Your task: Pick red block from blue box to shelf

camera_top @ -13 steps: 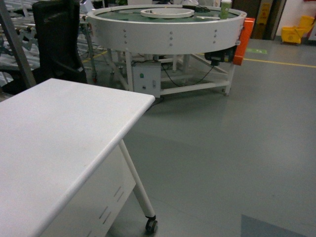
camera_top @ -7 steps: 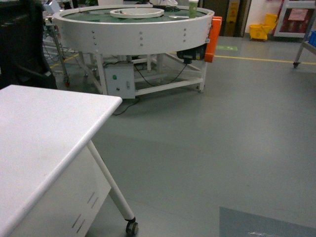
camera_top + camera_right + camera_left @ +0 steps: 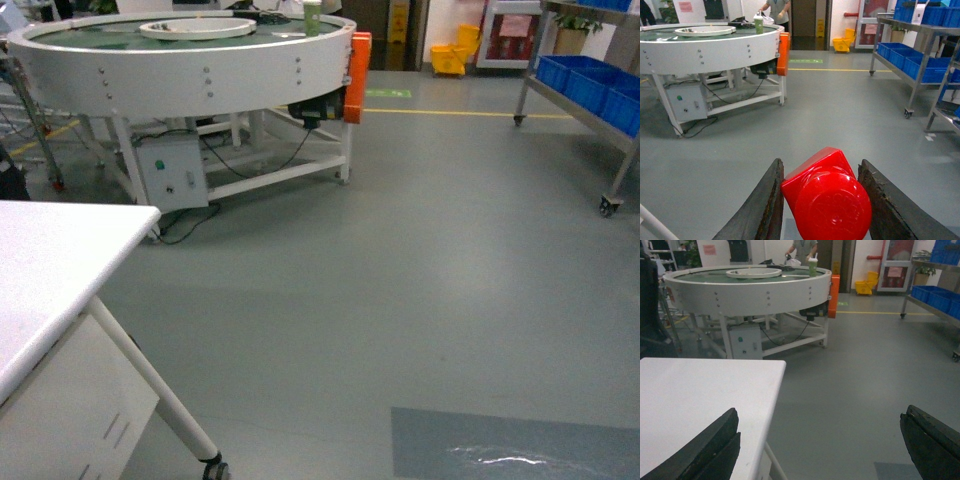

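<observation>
The white table (image 3: 60, 260) is seen at 8 o'clock, the round conveyor (image 3: 190, 70) at 11, the shelf (image 3: 590, 90) at 2.

View swung right: shelf (image 3: 590, 90) appeared, white table (image 3: 50, 270) slid left

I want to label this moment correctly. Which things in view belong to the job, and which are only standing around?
Job: red block, held in right pincer; shelf.

Standing around: round white conveyor, white table, yellow mop bucket, blue crates, open left pincer.

Red block (image 3: 826, 200) between claw fingers (image 3: 765, 210)
</observation>
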Controlling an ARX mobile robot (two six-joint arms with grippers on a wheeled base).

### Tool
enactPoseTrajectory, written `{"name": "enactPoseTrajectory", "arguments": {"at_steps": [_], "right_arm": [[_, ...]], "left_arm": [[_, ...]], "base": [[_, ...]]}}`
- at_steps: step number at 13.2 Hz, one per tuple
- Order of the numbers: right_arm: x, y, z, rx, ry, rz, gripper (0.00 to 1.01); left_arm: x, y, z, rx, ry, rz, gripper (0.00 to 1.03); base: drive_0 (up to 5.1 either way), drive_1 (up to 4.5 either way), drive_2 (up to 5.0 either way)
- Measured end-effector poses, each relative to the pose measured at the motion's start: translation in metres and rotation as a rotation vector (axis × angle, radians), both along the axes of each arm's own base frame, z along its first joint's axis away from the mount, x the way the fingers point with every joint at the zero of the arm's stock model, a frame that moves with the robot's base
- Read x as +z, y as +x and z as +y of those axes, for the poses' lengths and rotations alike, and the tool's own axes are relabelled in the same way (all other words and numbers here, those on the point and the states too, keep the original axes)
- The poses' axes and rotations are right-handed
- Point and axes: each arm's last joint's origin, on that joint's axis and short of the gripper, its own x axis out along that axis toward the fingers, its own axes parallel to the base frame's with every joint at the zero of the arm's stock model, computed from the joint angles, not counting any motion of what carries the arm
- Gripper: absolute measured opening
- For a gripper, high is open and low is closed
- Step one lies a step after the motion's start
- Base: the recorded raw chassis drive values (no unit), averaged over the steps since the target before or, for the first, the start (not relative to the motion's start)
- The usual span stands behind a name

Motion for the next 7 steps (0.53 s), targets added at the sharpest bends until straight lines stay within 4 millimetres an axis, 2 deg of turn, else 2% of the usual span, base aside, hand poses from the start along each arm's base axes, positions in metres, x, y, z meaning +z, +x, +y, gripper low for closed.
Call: {"name": "enactPoseTrajectory", "arguments": {"at_steps": [3, 7], "right_arm": [[0.0, 0.0, -0.0001, -0.003, 0.0, 0.0, 0.37], [-0.0002, 0.0, 0.0, -0.001, 0.0, 0.002, 0.37]], "left_arm": [[0.0, 0.0, -0.0004, -0.006, 0.0, 0.0, 0.98], [-0.0002, 0.0, -0.0001, 0.0, 0.0, 0.002, 0.98]], "base": [[-1.0, -0.96, -1.0], [1.2, 3.06, -4.5]]}}
